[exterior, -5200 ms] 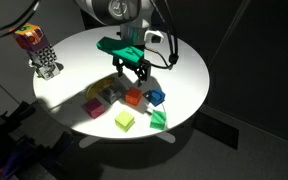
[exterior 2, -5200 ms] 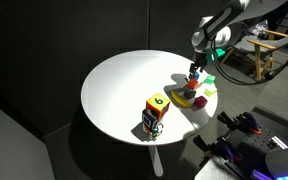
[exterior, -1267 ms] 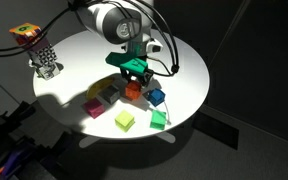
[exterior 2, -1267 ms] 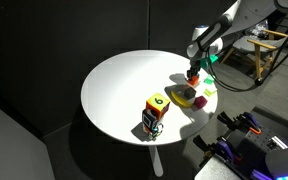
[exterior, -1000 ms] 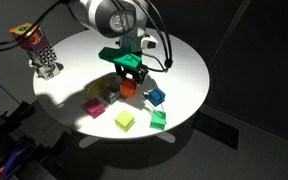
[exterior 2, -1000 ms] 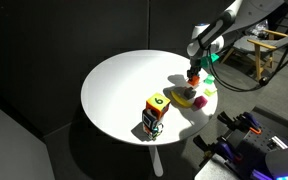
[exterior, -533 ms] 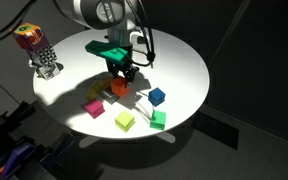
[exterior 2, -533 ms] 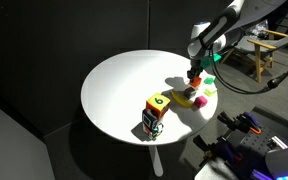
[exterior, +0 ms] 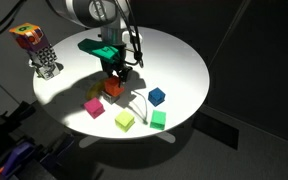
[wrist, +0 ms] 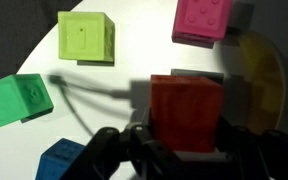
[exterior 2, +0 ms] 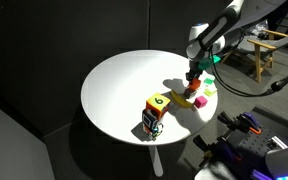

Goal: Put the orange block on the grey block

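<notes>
Wrist view: gripper (wrist: 187, 138) pinches orange block (wrist: 187, 105), its lower edge hidden by the fingers (wrist: 119, 155); I cannot make out the grey block.

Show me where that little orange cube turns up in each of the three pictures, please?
In an exterior view: the small bright orange cube is left of centre over the round white table, gripped by the tool.
In an exterior view: it is near the table's right edge, under the arm.
Wrist view: it is lower centre-right and large.
Shared landmark: the pink plastic cube beside it.
</notes>
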Tool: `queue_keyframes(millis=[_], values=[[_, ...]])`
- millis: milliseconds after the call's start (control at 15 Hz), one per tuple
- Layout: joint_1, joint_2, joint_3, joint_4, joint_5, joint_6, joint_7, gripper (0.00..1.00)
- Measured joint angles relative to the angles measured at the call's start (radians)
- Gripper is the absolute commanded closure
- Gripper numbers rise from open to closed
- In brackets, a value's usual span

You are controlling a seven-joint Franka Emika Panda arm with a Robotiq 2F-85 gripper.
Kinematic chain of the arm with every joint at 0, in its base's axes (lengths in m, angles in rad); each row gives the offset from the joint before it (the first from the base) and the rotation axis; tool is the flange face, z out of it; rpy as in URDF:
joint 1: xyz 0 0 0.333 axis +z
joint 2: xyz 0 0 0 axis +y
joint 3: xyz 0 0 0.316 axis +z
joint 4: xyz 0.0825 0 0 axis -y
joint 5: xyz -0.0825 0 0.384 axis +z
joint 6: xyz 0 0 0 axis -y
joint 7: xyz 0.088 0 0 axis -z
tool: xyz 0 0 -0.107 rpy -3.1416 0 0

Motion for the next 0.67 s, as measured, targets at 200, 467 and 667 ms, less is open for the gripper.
queue_keyframes(millis=[200,467,667], values=[[0.014,0.000,0.000,-0.001,0.000,0.000,0.018,0.71],[0.031,0.000,0.000,-0.002,0.000,0.000,0.037,0.71],[0.040,0.001,0.000,-0.004,0.000,0.000,0.045,0.71]])
